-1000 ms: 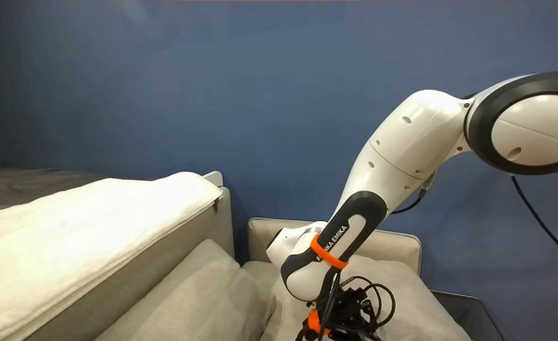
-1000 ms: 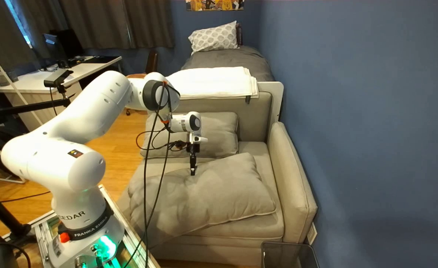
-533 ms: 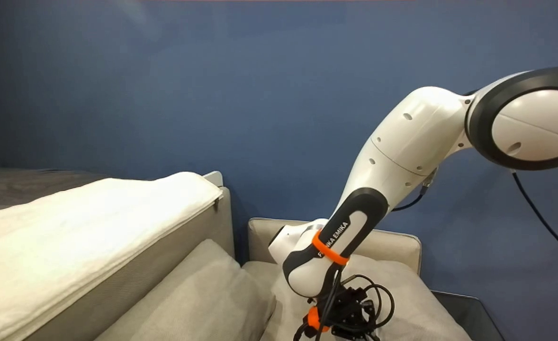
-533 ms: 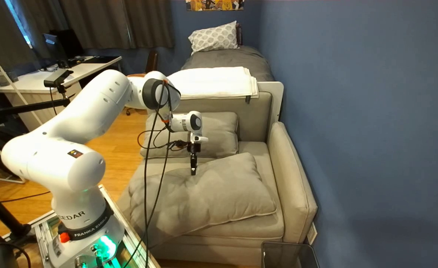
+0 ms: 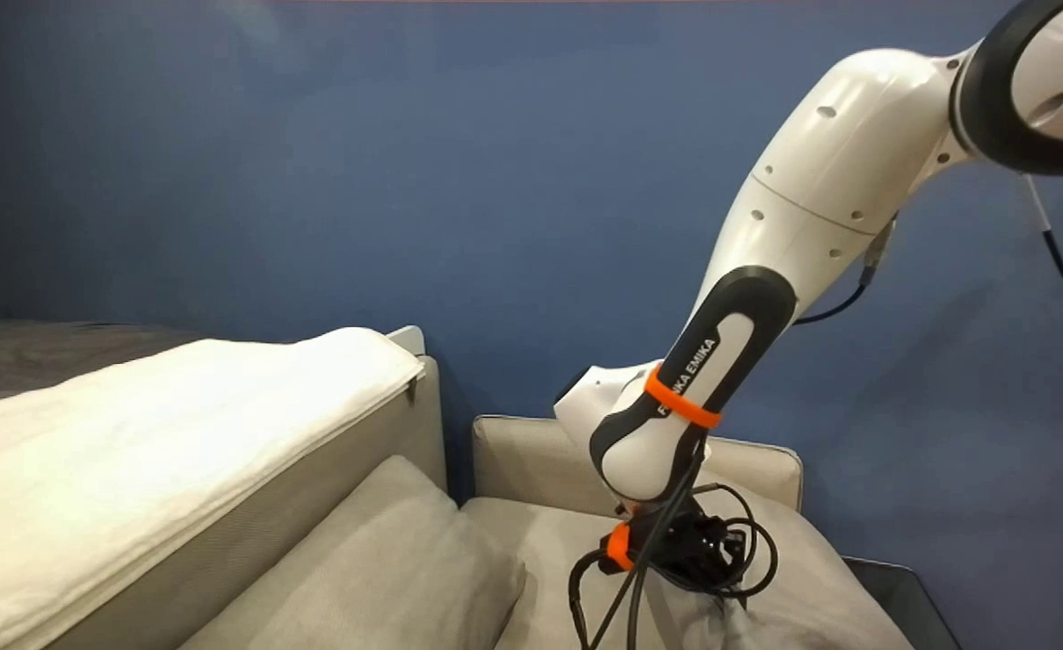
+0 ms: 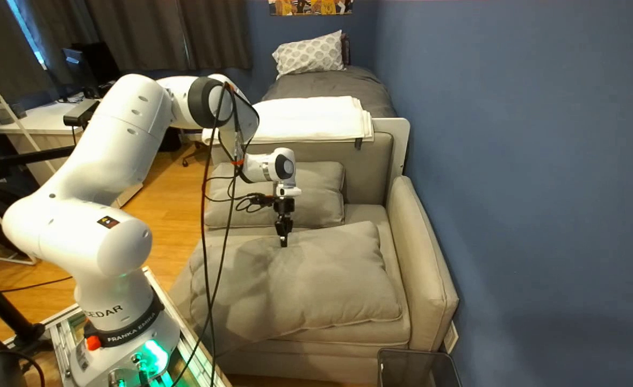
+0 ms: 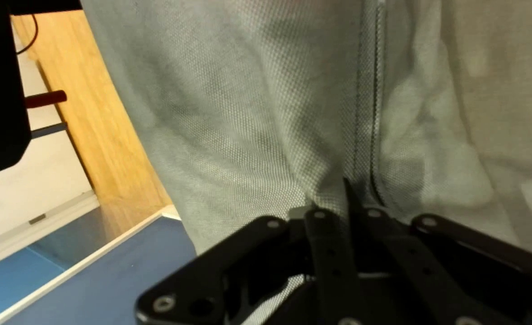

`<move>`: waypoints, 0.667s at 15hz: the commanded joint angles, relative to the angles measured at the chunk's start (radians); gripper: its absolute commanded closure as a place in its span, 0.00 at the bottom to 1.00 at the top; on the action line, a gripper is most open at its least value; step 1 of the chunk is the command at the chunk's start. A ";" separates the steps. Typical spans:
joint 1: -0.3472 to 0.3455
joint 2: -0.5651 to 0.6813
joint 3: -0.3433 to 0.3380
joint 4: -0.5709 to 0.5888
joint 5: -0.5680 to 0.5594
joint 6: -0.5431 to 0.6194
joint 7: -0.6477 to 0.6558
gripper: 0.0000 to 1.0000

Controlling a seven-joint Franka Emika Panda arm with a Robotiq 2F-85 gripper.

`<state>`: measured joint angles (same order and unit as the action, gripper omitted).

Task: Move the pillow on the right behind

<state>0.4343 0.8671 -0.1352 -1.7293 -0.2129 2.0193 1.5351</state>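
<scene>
The pillow [image 6: 327,279], large, soft and beige, lies slantwise across the sofa seat in an exterior view, its near edge sagging over the front. It shows partly behind the arm in an exterior view [image 5: 811,587]. My gripper [image 6: 283,242] points down at the pillow's back edge. In the wrist view the gripper [image 7: 338,198] is shut on a fold of the pillow [image 7: 230,113], beside its zipped seam. The fingertips are partly hidden in the fabric. A greyer beige pillow [image 6: 319,188] leans on the backrest behind the gripper; it also shows in an exterior view [image 5: 387,560].
The sofa armrest [image 6: 424,242] stands along the blue wall [image 6: 537,188]. The backrest [image 6: 367,166] is behind, with a white blanket [image 6: 306,118] on top. A dark bin [image 6: 418,368] stands at the front corner. Cables [image 6: 206,242] hang from the arm.
The arm has risen, and my gripper has moved slightly up with the pillow's fabric in it. The pillow's back edge has lifted and its body has shifted a little. The other pillow stays still.
</scene>
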 commanded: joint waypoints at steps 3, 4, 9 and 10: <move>0.026 -0.300 -0.072 -0.310 -0.138 0.122 0.228 0.98; 0.028 -0.337 -0.081 -0.343 -0.171 0.129 0.268 0.98; 0.009 -0.516 -0.077 -0.454 -0.300 0.136 0.489 0.98; 0.007 -0.548 -0.074 -0.463 -0.325 0.110 0.539 0.98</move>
<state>0.4363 0.5026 -0.2087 -2.1022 -0.4386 2.1826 1.9264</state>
